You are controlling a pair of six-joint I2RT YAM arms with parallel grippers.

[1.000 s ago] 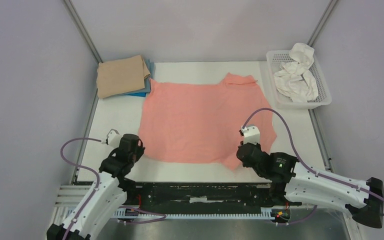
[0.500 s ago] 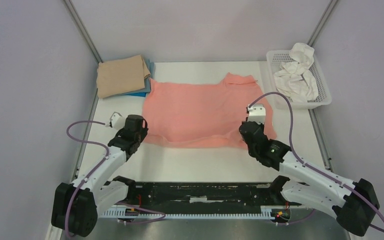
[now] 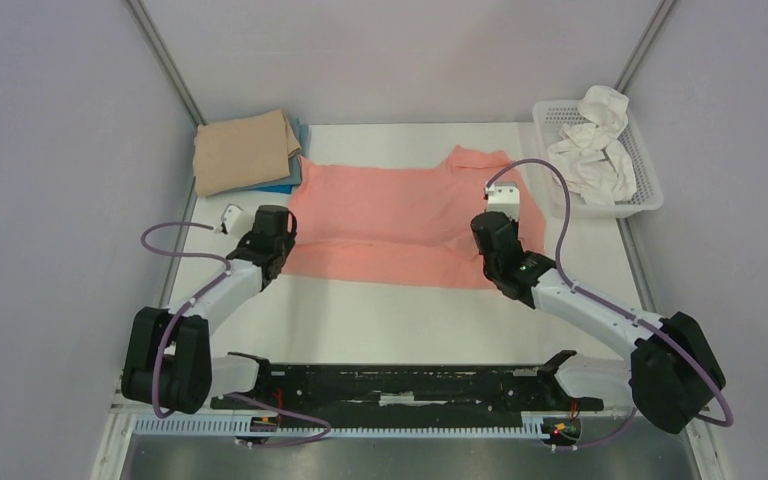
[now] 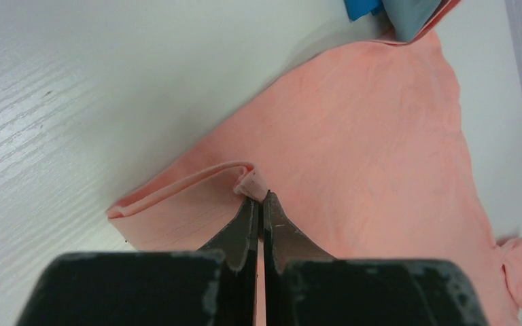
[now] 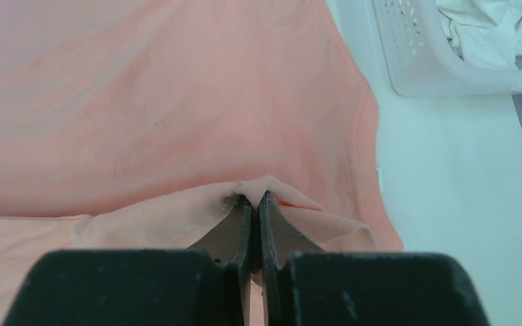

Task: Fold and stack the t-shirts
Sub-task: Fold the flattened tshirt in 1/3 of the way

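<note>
The salmon-pink t-shirt (image 3: 390, 215) lies spread on the white table, its near hem folded up over its middle. My left gripper (image 3: 282, 228) is shut on the shirt's near-left hem corner (image 4: 255, 187). My right gripper (image 3: 487, 232) is shut on the near-right hem (image 5: 262, 187). Both hold the cloth low over the shirt. The tan t-shirt (image 3: 243, 150) lies folded at the back left on top of the folded blue t-shirt (image 3: 290, 178), of which only an edge shows.
A white mesh basket (image 3: 630, 205) with crumpled white cloth (image 3: 592, 150) stands at the back right, near the right arm. Its wall shows in the right wrist view (image 5: 421, 61). Grey walls close in left and right. Bare table (image 3: 400, 320) lies in front of the shirt.
Both grippers have moved away from me, carrying the near hem of the pink shirt up over its middle. The fold line has moved back with them.
</note>
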